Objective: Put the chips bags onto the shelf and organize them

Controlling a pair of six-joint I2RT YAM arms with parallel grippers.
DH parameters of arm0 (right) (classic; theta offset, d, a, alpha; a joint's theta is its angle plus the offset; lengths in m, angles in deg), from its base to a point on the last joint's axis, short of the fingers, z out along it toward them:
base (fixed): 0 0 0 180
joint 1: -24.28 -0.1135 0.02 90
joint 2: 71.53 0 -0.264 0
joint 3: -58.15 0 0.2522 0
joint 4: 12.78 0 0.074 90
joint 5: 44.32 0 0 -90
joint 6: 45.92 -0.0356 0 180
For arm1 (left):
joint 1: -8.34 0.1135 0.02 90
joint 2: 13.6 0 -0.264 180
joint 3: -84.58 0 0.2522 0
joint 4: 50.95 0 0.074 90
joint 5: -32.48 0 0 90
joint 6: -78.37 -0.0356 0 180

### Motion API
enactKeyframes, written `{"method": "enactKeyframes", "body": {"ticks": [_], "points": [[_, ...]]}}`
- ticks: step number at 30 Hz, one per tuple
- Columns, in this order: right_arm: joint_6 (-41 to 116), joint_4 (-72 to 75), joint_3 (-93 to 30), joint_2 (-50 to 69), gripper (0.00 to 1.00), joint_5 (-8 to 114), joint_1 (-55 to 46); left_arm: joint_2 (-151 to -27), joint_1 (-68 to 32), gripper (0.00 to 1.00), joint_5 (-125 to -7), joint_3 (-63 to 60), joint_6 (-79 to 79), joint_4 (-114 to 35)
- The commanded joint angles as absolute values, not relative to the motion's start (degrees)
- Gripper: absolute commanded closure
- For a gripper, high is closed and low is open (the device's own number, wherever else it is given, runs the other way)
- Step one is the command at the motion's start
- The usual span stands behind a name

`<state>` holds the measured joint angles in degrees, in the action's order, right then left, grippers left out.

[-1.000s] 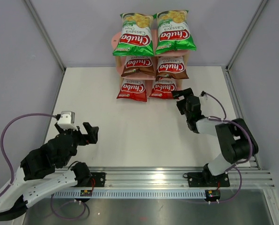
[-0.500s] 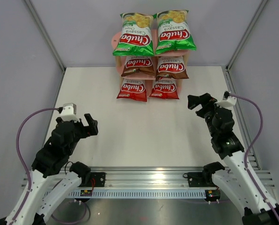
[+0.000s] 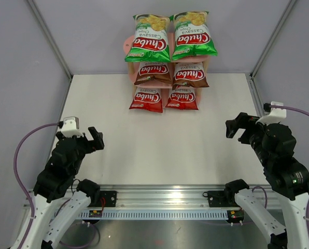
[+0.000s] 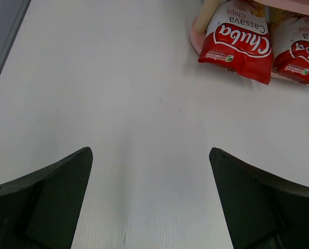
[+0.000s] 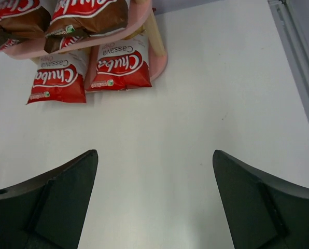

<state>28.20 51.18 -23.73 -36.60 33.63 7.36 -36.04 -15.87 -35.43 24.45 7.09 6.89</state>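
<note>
The right arm has swung up and out toward the right wall. From above: left gripper [image 3: 91,142] and right gripper [image 3: 238,128] gape wide and empty; chips bags [image 3: 148,39] fill the shelf [image 3: 127,44], green over brown over red. Left wrist: fingers [image 4: 51,192] spread, red bags [image 4: 236,44] upper right. Right wrist: likewise spread, red bags upper left.

green bags [image 3: 148,39] + brown bags [image 3: 153,73] + red bags [image 3: 146,99], all with red-and-white logos | shelf [image 3: 126,45]: pink | table [image 3: 159,142]: plain white | cables [image 3: 15,166]: purple, lol
</note>
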Motion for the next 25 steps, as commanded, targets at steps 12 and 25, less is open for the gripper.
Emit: {"method": "enactKeyframes", "body": {"ticks": [12, 25], "points": [[34.5, 59.8, -23.2, -38.8, 0.01, 32.1, 7.6, -33.9, -15.6, 0.01, -32.6, 16.7, 2.5, 11.1], [34.3, 58.3, -21.9, -39.0, 0.01, 33.2, 7.5, -34.6, -15.7, 0.01, -33.0, 16.5, 2.6, 10.0]]}}
